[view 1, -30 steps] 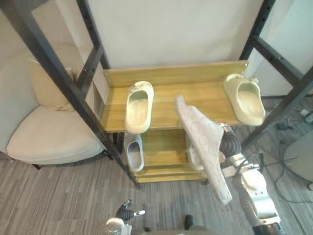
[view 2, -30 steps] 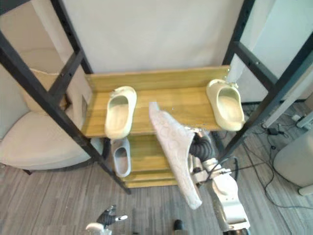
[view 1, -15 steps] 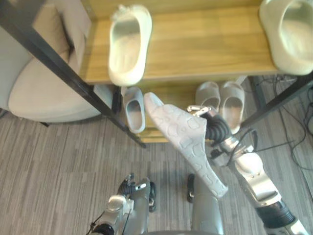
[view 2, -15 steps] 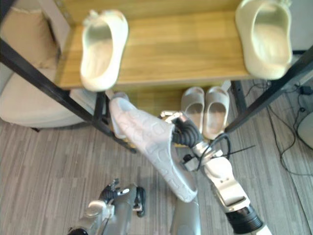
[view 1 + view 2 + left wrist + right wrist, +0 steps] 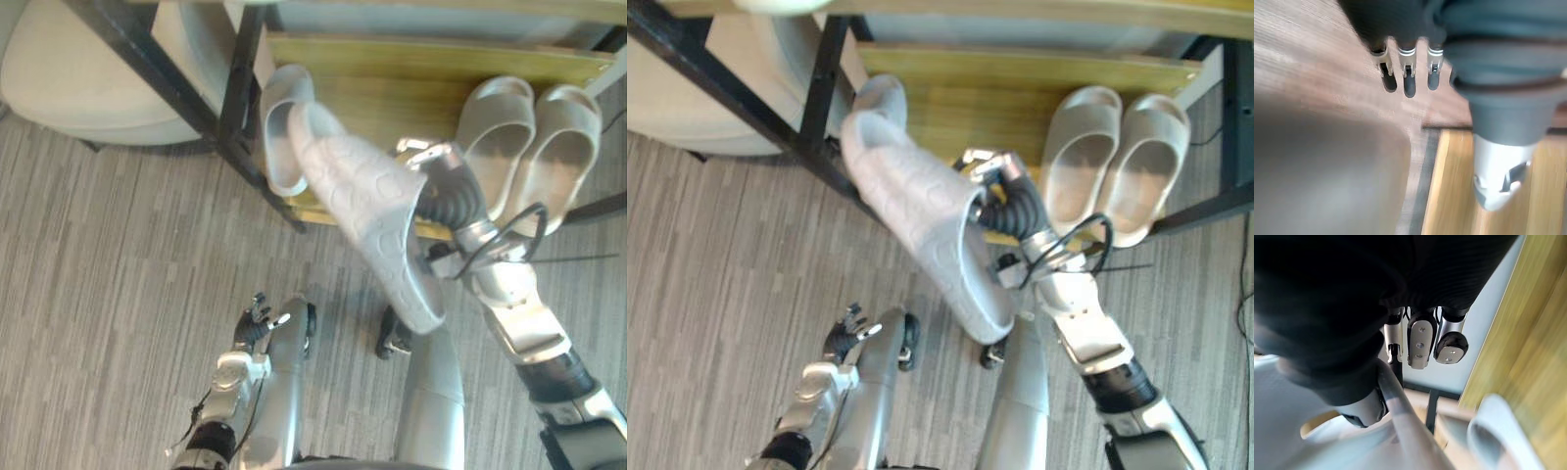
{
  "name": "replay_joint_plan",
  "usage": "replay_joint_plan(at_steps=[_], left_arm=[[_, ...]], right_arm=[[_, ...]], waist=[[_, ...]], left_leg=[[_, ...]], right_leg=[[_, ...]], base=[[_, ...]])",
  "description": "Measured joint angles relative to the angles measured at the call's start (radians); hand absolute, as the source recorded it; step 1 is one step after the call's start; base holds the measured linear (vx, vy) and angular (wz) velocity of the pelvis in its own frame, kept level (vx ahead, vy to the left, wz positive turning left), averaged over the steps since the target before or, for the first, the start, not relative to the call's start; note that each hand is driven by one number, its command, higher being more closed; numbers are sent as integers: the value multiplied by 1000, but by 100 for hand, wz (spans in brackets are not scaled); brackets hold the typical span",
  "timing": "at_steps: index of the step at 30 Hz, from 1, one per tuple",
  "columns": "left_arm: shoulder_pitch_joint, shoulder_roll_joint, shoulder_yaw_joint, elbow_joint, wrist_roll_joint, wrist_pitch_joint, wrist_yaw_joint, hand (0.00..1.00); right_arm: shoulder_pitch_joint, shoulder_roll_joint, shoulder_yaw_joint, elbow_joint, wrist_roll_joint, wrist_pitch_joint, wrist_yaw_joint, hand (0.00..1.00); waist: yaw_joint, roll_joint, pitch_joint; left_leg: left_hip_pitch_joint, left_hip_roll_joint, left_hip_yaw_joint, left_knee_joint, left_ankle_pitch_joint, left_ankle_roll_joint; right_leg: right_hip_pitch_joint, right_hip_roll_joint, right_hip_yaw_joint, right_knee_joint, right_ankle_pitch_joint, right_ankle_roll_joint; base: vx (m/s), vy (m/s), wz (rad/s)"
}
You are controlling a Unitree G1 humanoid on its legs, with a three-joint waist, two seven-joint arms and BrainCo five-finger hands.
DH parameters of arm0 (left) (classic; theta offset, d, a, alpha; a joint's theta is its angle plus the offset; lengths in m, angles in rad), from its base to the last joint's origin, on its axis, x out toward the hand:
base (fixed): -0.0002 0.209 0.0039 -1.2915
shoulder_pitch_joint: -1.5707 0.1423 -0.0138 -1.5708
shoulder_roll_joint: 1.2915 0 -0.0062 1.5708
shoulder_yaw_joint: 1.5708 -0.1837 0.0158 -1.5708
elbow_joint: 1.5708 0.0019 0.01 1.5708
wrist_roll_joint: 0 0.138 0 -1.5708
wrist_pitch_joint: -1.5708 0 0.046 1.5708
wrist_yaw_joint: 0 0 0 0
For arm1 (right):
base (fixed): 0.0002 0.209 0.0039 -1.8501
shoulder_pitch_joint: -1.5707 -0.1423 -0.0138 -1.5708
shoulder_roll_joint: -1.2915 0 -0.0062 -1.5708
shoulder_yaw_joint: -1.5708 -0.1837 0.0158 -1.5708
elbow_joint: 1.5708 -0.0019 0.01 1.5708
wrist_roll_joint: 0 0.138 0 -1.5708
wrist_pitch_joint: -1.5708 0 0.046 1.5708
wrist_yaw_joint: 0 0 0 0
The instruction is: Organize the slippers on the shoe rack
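My right hand (image 5: 443,184) is shut on a light grey slipper (image 5: 364,208), held tilted with its patterned sole facing up. In the right wrist view the fingers (image 5: 1419,340) curl over the slipper's rim (image 5: 1396,406). The slipper's toe hangs over a matching grey slipper (image 5: 277,132) that lies at the left end of the wooden lower shelf (image 5: 392,83). A pair of pale beige slippers (image 5: 529,137) sits side by side at the shelf's right end. My left hand (image 5: 257,321) hangs low over the floor, open and empty.
A black frame post (image 5: 167,69) slants down to the floor left of the shelf. A cream armchair (image 5: 88,73) stands beyond it at the upper left. Grey striped carpet (image 5: 108,294) spreads in front of the rack.
The view has tilted down from the upper shelf to the lower one. My right hand has brought the grey slipper down to the lower shelf, beside the single grey slipper.
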Motion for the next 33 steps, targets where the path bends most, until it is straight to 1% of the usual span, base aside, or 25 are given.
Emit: replay_joint_plan(at_steps=[1, 3, 4, 6, 10, 11, 15, 17, 19, 22, 24, 26, 28, 29, 31, 33], left_arm=[[-9, 24, -1, 45, 1, 19, 16, 0], [-13, 31, 2, 98, -3, 50, 40, 0], [-15, 30, 7, 106, 0, 59, 52, 0], [-4, 28, 5, 109, 3, 62, 60, 0], [5, 28, -1, 128, 11, 63, 64, 0], [7, 27, -3, 129, 11, 66, 77, 0], [7, 22, -4, 128, 11, 77, 93, 0], [6, 16, -4, 128, 11, 77, 102, 0], [1, 15, -4, 130, 10, 77, 104, 0], [-5, 6, -3, 135, 9, 77, 125, 0], [-10, 6, -3, 141, 9, 77, 127, 0], [-17, 3, -4, 149, 9, 78, 143, 0], [-17, 1, -4, 152, 8, 78, 143, 0], [-20, 0, -4, 155, 8, 78, 145, 0], [-27, -1, -6, 167, 7, 78, 150, 0], [-28, -2, -8, 167, 2, 77, 163, 0]], right_arm=[[-28, 18, -18, 30, -22, 10, -28, 100], [-67, 27, -43, 87, -56, 33, -73, 100], [-89, 36, -53, 118, -87, 51, -94, 100], [-155, 75, -67, 185, -133, 86, -145, 100], [-242, 104, -74, 289, -170, 122, -200, 100], [-270, 118, -77, 331, -193, 138, -218, 100], [-353, 167, -113, 476, -209, 191, -257, 100], [-393, 183, -118, 549, -239, 213, -268, 100], [-425, 211, -131, 618, -240, 240, -272, 100], [-471, 238, -151, 710, -267, 266, -287, 100], [-490, 250, -154, 745, -275, 275, -296, 100], [-515, 261, -183, 798, -276, 280, -299, 100], [-527, 261, -209, 827, -276, 285, -304, 100], [-534, 262, -216, 848, -275, 285, -309, 0], [-555, 275, -227, 890, -274, 286, -321, 0], [-567, 289, -226, 897, -274, 286, -335, 0]], waist=[[-3, -14, 8], [-3, -20, 11], [-1, -22, 13], [6, -24, 13], [12, -24, 13], [13, -23, 13], [24, -23, 13], [31, -22, 12], [36, -21, 12], [48, -21, 12], [51, -21, 12], [54, -19, 11], [56, -13, 7], [56, -13, 7], [57, -12, 6], [58, -12, 6]], left_leg=[[-14, 1, -4, 10, 1, -2], [-30, 1, -13, 21, 2, -5], [-31, 1, -13, 20, 4, -7], [-30, 0, -11, 19, 5, -9], [-32, -2, -14, 15, 8, -15], [-34, -1, -17, 14, 9, -17], [-45, -2, -26, 7, 16, -27], [-57, -3, -29, 0, 23, -33], [-59, -3, -43, -10, 28, -42], [-59, -3, -46, -29, 40, -50], [-60, -3, -50, -39, 47, -53], [-63, -3, -55, -41, 51, -56], [-74, -6, -67, -42, 57, -58], [-76, -6, -70, -42, 59, -59], [-76, -9, -70, -49, 64, -60], [-76, -9, -70, -61, 72, -61]], right_leg=[[-10, -2, -5, 14, -4, -6], [-16, -6, -17, 24, -9, -15], [-15, -10, -20, 26, -10, -15], [-15, -15, -21, 30, -17, -6], [-15, -17, -24, 29, -23, -6], [-15, -17, -27, 29, -23, -7], [-24, -18, -34, 29, -24, -10], [-34, -18, -39, 26, -21, -14], [-31, -18, -55, 19, -15, -26], [-32, -18, -61, 12, -15, -29], [-32, -18, -67, 4, -12, -33], [-32, -19, -73, 3, -16, -28], [-33, -20, -85, -1, -15, -29], [-33, -20, -87, -1, -15, -30], [-34, -22, -87, -3, -15, -30], [-35, -21, -89, -13, -12, -36]], base=[[-18, -64, 16], [-7, -49, 21], [-6, -41, 16], [-17, -29, 6], [-18, -22, 3], [-19, -37, 5], [-6, -30, 5], [0, -31, 5], [4, -39, 9], [-3, -45, 7], [-19, -28, 5], [-25, -19, 5], [-32, -11, 9], [-35, -7, 9], [-32, -4, 5], [-14, -1, 2]])
